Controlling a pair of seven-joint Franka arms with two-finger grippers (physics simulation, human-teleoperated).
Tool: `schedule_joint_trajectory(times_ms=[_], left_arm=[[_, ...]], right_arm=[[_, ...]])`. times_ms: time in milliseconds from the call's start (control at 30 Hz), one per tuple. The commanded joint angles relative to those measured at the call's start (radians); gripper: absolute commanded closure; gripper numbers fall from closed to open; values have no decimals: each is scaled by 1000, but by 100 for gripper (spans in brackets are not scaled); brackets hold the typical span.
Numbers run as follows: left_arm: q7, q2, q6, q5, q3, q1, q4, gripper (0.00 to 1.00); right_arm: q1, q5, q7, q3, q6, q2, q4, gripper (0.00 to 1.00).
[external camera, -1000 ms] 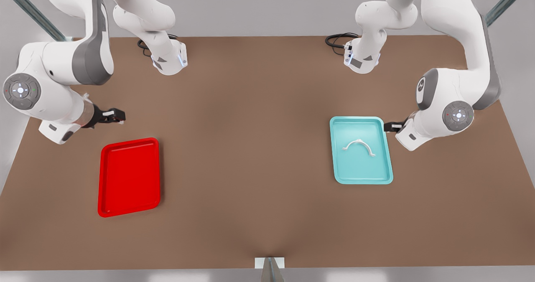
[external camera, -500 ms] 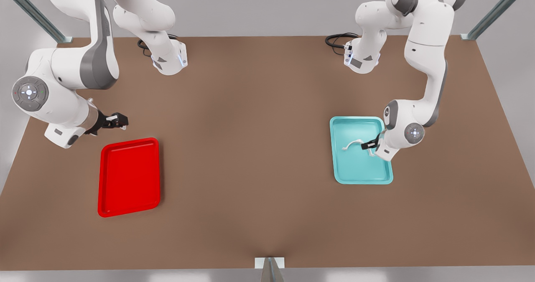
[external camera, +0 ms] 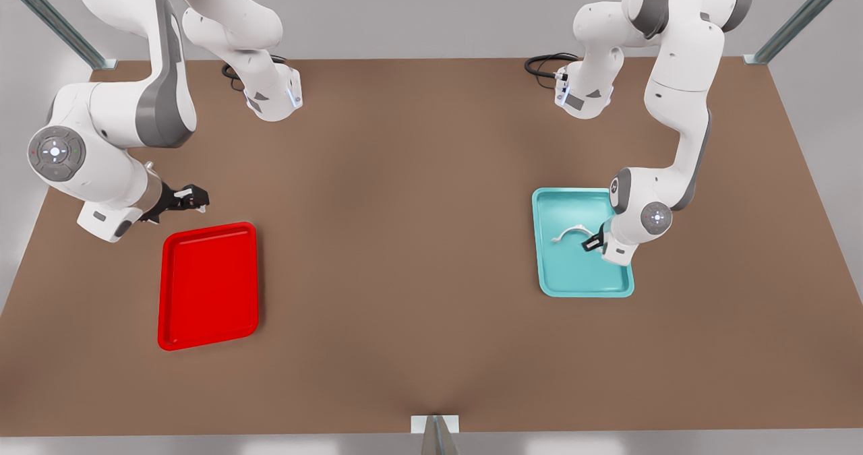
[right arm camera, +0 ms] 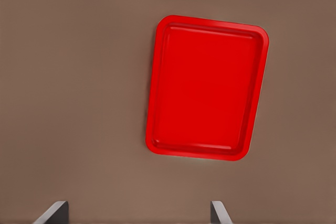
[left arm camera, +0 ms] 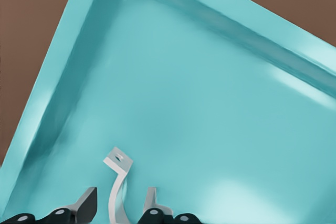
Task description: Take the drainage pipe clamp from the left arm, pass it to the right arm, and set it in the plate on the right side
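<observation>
The drainage pipe clamp (external camera: 573, 231), a thin white arched strap, lies in a teal tray (external camera: 583, 292) on the front view's right. My left gripper (external camera: 594, 243) is down in that tray at one end of the arch. In the left wrist view its open fingers (left arm camera: 86, 205) straddle the clamp (left arm camera: 118, 182) with a gap on each side. The red plate (external camera: 209, 286) lies on the front view's left. My right gripper (external camera: 195, 199) hovers open just beyond the plate's far edge, and the right wrist view looks down on the plate (right arm camera: 207, 87).
Both arm bases (external camera: 273, 98) stand at the table's far edge with black cables (external camera: 546, 64) beside them. Brown tabletop (external camera: 404, 239) stretches bare between the two trays. A small white bracket (external camera: 435, 425) sits at the near edge.
The left arm swung in over the teal tray and lowered its gripper around one end of the clamp. The right arm shifted only slightly.
</observation>
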Motion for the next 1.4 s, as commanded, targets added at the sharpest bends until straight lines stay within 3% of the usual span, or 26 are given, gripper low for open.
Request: schedule_joint_trajectory(times_ms=[0,200,333,400,500,1067,1200,1367], left_arm=[[-167,5,4,-2,0,0,0,46],[-169,5,4,-2,0,0,0,50],[-171,5,5,-2,0,3,2,64],[-169,6,5,-2,0,5,2,64],[-169,6,5,-2,0,5,2,79],[-169,-107,-95,2,-20,-2,88,79],[-220,-41,-173,-4,-78,-35,247,79],[-508,124,-339,5,-78,-268,594,79]], right_arm=[[0,-4,-27,0,10,-1,0,0],[0,-4,-41,0,24,-2,-13,0],[0,-4,-41,0,24,-2,-17,0],[0,-4,-41,0,24,-7,-20,0],[0,-6,-41,0,30,-5,-20,0],[1,-17,-55,2,51,-10,-43,0],[3,-17,-56,3,59,-14,-54,0],[18,-18,-56,8,76,-14,-57,0]])
